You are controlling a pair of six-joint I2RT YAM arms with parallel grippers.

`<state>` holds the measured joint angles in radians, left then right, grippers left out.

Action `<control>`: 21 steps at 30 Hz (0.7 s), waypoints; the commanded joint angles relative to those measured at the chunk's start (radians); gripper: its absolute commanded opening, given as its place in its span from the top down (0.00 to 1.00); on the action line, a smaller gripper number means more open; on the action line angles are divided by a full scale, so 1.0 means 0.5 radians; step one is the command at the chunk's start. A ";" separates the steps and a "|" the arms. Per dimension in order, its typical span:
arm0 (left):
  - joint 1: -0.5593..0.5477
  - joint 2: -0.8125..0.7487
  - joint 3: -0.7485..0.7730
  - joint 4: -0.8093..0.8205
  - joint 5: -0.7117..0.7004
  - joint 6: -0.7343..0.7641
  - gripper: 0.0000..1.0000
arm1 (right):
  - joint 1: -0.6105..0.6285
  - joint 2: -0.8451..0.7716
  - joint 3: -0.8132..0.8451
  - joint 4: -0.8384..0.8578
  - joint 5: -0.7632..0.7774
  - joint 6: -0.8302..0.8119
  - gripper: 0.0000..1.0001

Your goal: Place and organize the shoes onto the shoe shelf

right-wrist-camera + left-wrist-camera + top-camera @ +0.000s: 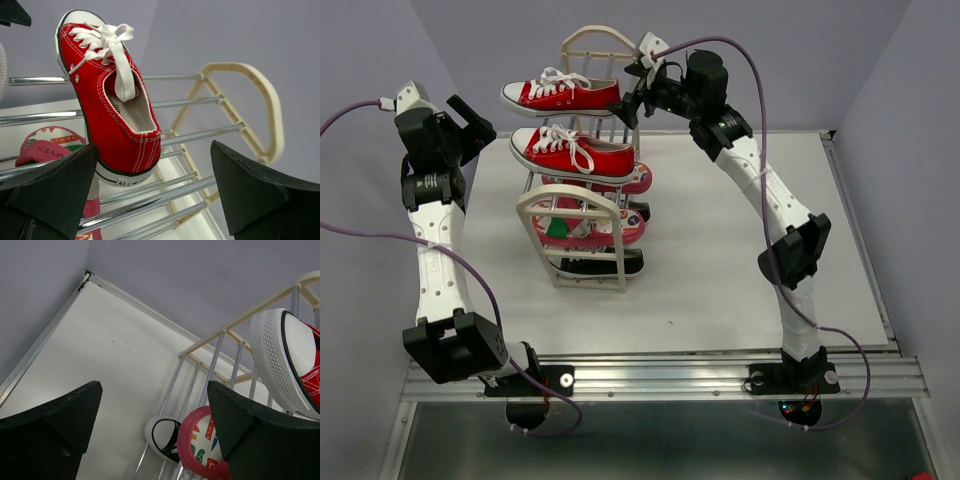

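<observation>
Six shoes were the job, and nearly all of them looked home. The shoe shelf stood mid-table between the two arms, its rods running from the near arched frame to the far one. Every shoe I could make out sat on it.

Top tier: the farther red sneaker, sole down, long axis lying crosswise over the rods, toe pointing to the robot's left and poking out past the shelf's edge, heel toward the right arm. On the same tier, the nearer red sneaker matched it, toe left, heel right, parallel to its twin.

At the bottom lay a black sneaker, also crosswise; whether its partner sat beside it, I could not tell.

Between those levels, two pink flip-flops occupied the middle tier, side by side.

As for the hands: the right gripper hung just beside the farther sneaker's heel, jaws spread wide and holding nothing, the shoe resting on the rods by its own weight. The left gripper hovered off the shelf's left side, likewise spread and empty.

My call: placement looked essentially finished. What remained, at most, was nudging that overhanging toe inward and backing both arms away.
</observation>
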<state>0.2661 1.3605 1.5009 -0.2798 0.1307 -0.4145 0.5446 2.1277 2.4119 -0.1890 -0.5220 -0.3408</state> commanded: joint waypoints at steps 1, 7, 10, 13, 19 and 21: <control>0.008 -0.012 0.100 0.047 -0.019 0.047 0.01 | -0.009 0.055 0.113 0.249 -0.183 0.145 0.00; 0.011 -0.012 0.094 0.044 -0.019 0.056 0.01 | -0.009 0.113 0.106 0.417 -0.244 0.292 0.22; 0.011 -0.015 0.088 0.047 -0.016 0.056 0.01 | -0.009 0.086 0.067 0.464 -0.260 0.320 0.48; 0.011 -0.021 0.081 0.053 -0.016 0.053 0.01 | -0.027 0.052 0.021 0.488 -0.232 0.332 0.67; 0.011 -0.037 0.072 0.063 -0.007 0.040 0.01 | -0.028 -0.067 -0.065 0.495 -0.232 0.323 0.98; 0.008 -0.043 0.066 0.066 -0.004 0.031 0.01 | -0.028 -0.110 -0.084 0.495 -0.174 0.317 0.99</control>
<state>0.2661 1.3605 1.5043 -0.2810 0.1299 -0.4072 0.5362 2.1704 2.3802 -0.0174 -0.6350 -0.1829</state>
